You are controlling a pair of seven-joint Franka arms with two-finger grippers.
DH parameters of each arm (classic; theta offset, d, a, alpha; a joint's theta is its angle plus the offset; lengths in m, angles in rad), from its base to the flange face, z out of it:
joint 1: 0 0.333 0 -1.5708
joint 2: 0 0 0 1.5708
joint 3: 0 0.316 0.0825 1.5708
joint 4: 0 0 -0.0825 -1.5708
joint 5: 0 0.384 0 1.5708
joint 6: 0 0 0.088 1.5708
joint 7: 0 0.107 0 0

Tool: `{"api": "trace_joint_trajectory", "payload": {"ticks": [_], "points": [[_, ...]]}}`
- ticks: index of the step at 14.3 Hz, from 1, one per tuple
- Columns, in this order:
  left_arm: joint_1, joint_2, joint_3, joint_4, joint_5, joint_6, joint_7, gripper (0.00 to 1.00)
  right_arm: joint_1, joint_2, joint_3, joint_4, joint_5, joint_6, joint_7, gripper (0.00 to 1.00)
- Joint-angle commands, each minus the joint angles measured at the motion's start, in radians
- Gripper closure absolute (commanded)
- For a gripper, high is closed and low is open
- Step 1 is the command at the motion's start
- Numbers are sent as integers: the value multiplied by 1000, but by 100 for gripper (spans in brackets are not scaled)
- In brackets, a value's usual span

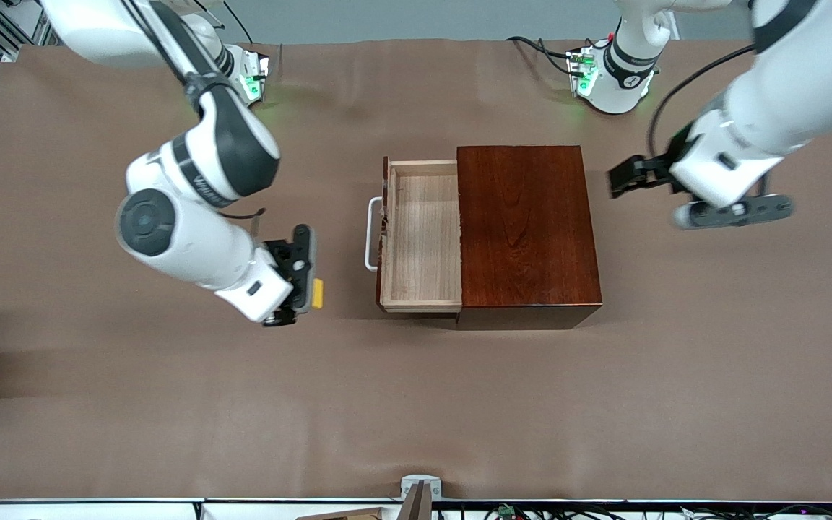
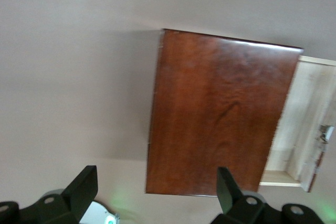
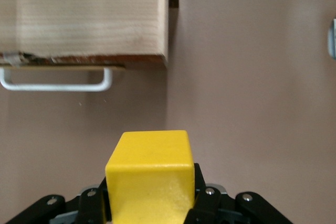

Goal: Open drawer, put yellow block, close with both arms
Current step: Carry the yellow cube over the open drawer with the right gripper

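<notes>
I have the yellow block (image 3: 149, 174), light, rigid and smooth, pinched by its flat sides in my right gripper (image 1: 305, 285) over the table beside the open drawer (image 1: 423, 235), while my left gripper (image 2: 157, 192) is in motion, spread empty past the box (image 1: 524, 231).

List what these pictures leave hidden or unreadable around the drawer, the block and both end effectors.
- Small yellow cube: lower part covered by the right end effector holding it, right wrist view; mostly hidden in front view.
- Pale wooden drawer tray: its inner end is covered by the glossy reddish-brown box.
- Left end effector, open over the table: finger bases cut off by the left wrist view's edge.
</notes>
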State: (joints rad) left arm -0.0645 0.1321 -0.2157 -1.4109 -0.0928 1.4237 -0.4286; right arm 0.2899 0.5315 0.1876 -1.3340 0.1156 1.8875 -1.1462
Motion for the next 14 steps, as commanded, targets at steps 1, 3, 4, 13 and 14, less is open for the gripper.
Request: {"api": "trace_joint_trajectory", "payload": {"ticks": [1,3,4,13,14], "points": [[41,-88,-10,-123,74,56,56,0,73,-5,-5,-7,18,5,74,100],[57,-89,-1,-128,116,76,131,0,129,-4,-7,-7,-2,16,166,100],[95,-88,-5,-129,117,86,155,0,156,-2,-10,-8,-13,16,204,100],[173,-75,-4,-132,117,126,298,0,362,80,-11,-7,-209,142,424,100],[176,-77,-4,-132,117,126,309,0,376,91,-11,-8,-211,162,439,100]]}}
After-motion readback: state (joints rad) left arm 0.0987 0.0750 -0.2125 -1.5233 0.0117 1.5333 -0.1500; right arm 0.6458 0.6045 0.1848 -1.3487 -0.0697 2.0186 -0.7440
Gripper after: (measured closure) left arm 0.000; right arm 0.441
